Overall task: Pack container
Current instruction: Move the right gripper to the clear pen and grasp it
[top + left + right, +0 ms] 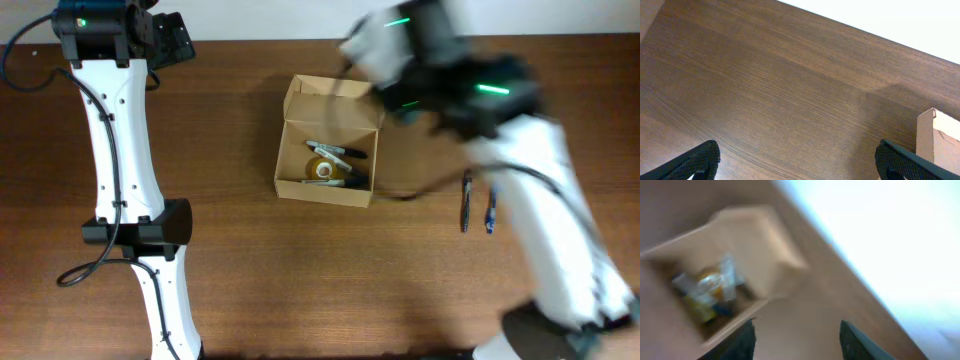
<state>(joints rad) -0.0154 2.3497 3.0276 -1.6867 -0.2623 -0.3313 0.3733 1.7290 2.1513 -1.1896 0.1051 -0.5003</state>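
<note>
The worktop (250, 260) is dark brown wood with a fine straight grain, and it fills nearly the whole overhead view. In both wrist views its far edge meets a plain, bright white background; nothing more of the room shows.

The box (326, 150) stands near the middle of the worktop, open, with its lid (330, 100) raised at the far side. Inside lie markers (335, 150) and a yellowish tape roll (320, 170). Two pens (466, 202) lie side by side on the bare wood to the right of the box, well apart from it.

The left gripper (796, 150) hangs over bare wood at the far left corner, its fingers (700, 160) wide apart with nothing between them; a corner of the box shows at the edge of its view. The right arm is blurred above the box's far right corner. The right gripper (795, 330) has its fingers spread and empty, with the open box just below and ahead.
</note>
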